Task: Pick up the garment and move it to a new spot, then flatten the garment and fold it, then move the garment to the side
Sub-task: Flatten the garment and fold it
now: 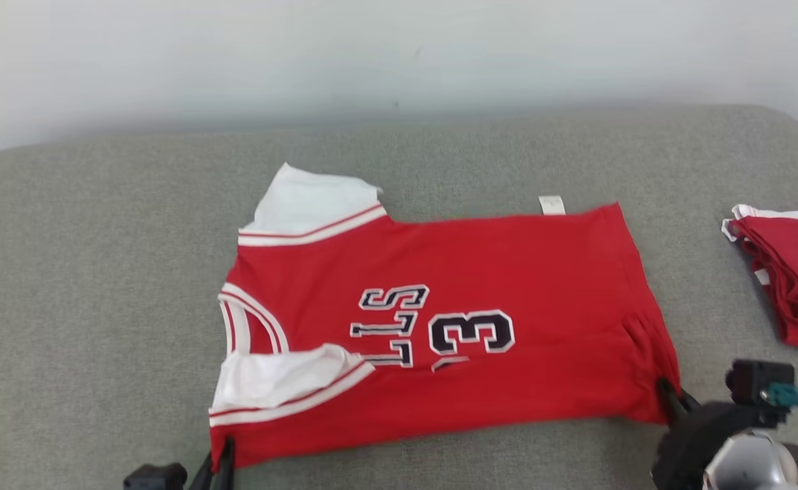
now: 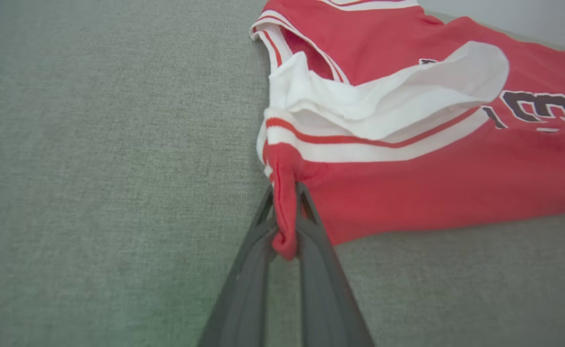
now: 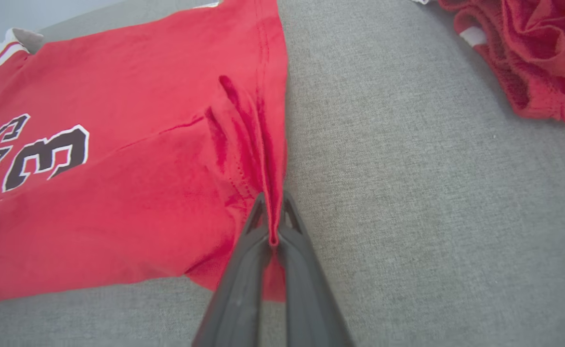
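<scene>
The left gripper (image 2: pixel 284 195) is closed tight on a bunched corner of the red basketball jersey with white striped trim and dark lettering (image 2: pixel 455 183). The pinched cloth hangs in a small lump between its fingers (image 2: pixel 258 241). Just beyond its tips lies the white-and-red banded armhole edge, with a white inner layer turned out above it.

The right gripper (image 3: pixel 272 205) is pinched shut on the jersey's hem corner, and creases fan away from its tips.

The jersey lies mostly flat, stretched between the two grippers and extending away from them over the grey woven cushion (image 1: pixel 86 272). A dark "3" (image 1: pixel 472 332) faces up.

Off to the right gripper's outer side, well apart, sits a crumpled red garment with white edging (image 3: pixel 537 62).
</scene>
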Robot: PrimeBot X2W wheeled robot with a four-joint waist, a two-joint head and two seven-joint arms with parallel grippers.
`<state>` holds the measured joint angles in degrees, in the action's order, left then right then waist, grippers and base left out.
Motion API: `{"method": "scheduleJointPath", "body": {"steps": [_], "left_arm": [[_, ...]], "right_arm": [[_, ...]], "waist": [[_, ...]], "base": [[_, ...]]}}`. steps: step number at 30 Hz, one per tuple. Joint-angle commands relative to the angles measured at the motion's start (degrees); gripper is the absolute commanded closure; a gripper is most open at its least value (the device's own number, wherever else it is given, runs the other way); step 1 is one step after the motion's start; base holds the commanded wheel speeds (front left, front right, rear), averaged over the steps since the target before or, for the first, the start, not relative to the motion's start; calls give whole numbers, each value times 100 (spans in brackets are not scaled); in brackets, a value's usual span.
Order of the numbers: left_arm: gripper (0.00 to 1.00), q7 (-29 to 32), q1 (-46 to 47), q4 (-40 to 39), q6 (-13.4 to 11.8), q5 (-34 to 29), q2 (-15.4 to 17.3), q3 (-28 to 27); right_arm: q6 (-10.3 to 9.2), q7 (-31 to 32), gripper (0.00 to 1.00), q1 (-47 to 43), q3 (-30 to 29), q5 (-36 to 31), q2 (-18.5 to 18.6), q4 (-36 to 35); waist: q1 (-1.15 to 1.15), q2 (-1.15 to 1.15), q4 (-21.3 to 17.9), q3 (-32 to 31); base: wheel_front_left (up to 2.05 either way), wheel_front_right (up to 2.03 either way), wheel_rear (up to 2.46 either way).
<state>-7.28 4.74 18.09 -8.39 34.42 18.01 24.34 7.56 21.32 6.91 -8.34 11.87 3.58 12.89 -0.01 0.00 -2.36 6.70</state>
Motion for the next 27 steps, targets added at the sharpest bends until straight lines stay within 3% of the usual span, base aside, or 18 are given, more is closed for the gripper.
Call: {"method": "scheduleJointPath", "body": {"steps": [1, 6, 15, 16, 17, 27], "left_arm": [[100, 15, -136, -107, -47, 9, 70, 0], [100, 51, -498, -479, -176, 0, 88, 71], [100, 151, -735, -505, -264, 59, 76, 152], [52, 154, -748, -484, -276, 66, 71, 151], [0, 143, -752, -468, -278, 62, 73, 148], [0, 4, -777, -568, -428, 136, 233, -79]], "right_arm": [[-19, 49, 100, -180, -69, 75, 4, -129], [-19, 217, 100, -648, -229, 142, -18, -599], [-19, 368, 100, -1047, -319, 190, -60, -816], [-19, 355, 78, -1060, -300, 201, -63, -792], [-19, 333, 0, -1052, -284, 208, -64, -767], [-18, 241, 0, -851, -252, 110, -68, -729]], "waist": [[1, 0, 51, -68], [1, 0, 77, -112], [1, 0, 48, -129], [1, 0, 40, -129], [1, 0, 30, -128], [1, 0, -12, -145]], "base": [[0, 0, 0], [0, 0, 0], [0, 0, 0], [0, 0, 0], [0, 0, 0], [0, 0, 0]]}}
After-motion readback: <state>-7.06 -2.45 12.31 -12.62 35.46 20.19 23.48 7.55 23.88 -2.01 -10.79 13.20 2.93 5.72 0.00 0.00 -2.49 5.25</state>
